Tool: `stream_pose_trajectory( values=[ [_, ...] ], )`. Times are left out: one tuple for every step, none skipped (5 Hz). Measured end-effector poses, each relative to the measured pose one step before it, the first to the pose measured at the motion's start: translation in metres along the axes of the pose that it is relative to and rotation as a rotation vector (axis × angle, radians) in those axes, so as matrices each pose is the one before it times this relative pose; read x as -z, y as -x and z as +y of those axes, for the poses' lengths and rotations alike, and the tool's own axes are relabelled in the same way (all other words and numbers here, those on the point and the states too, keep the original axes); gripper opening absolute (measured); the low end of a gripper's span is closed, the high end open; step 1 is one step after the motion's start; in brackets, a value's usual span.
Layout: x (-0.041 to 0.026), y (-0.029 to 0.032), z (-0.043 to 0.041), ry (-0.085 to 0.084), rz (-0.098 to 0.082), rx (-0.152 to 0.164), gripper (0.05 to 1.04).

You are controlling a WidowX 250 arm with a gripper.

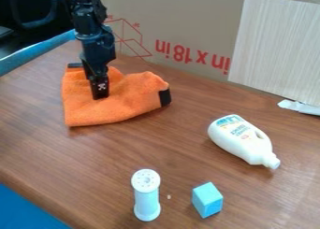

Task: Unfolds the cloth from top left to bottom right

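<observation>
Your hand (100,91) is at one orange cloth (134,98) — open or closed, I can't tell. You've one bottle (238,138), one shaker (146,197), one block (207,200) (blue).

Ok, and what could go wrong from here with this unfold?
The gripper is down at the cloth, which is bunched around it, so it might catch more than one layer and drag the whole cloth instead of opening it.

The white bottle lies to the cloth's lower right in the view, roughly where the unfold is headed; a long pull could brush or push it.
</observation>
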State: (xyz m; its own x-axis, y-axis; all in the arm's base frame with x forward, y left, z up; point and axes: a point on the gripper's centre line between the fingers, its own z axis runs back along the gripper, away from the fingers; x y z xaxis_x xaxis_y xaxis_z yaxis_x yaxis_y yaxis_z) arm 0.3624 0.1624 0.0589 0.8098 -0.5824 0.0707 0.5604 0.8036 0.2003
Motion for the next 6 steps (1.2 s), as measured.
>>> stream_pose_trajectory(
  values=[
    [0.00141,-0.00064,-0.00232,0.0163,-0.0025,-0.0022,1.001],
    [-0.0143,0.00252,-0.00008,0.0975,-0.0935,-0.0612,0.999],
    [-0.03389,-0.00393,0.01272,0.001,-0.0967,-0.0563,1.001],
    [-0.01691,0.00005,0.01137,0.0123,-0.0561,-0.0418,1.001],
    [-0.01354,-0.00221,0.00828,-0.0109,-0.0226,0.0011,1.001],
    [0.00007,-0.00014,0.00799,-0.0486,0.0007,0.0456,1.001]
  ],
)
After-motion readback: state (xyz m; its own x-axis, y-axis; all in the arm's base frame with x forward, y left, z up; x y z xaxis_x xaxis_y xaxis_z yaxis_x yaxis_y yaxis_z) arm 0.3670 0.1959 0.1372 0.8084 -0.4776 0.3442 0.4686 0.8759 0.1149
